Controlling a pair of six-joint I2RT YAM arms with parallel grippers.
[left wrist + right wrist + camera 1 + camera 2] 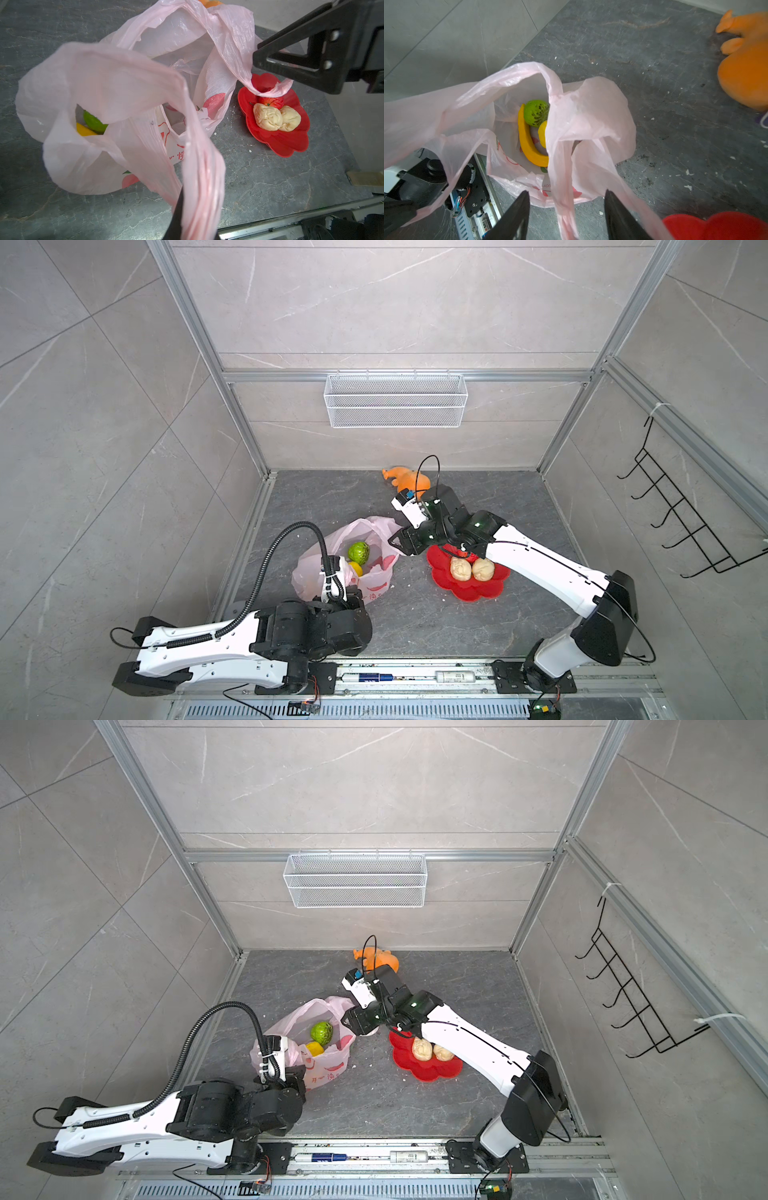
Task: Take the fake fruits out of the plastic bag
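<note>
Left claw (pixel 348 585) pinches bag (pixel 376 578) at its 6 o'clock edge in both top views, likely propping the mouth up. Right claw (pixel 397 545) sits at bag's 2 o'clock; plate (pixel 469 593) at 3 carries two beige lumps (pixel 461 568).

Left wrist: handle (pixel 197 166) runs stretched into clamped jaws; red ball (pixel 274 101) on plate.

Right wrist: jaws spread wide, other handle (pixel 562 176) slack between, nothing gripped. Banana (pixel 527 145), green ball (pixel 536 113), yellow ball (pixel 543 133) lie in bag.
</note>
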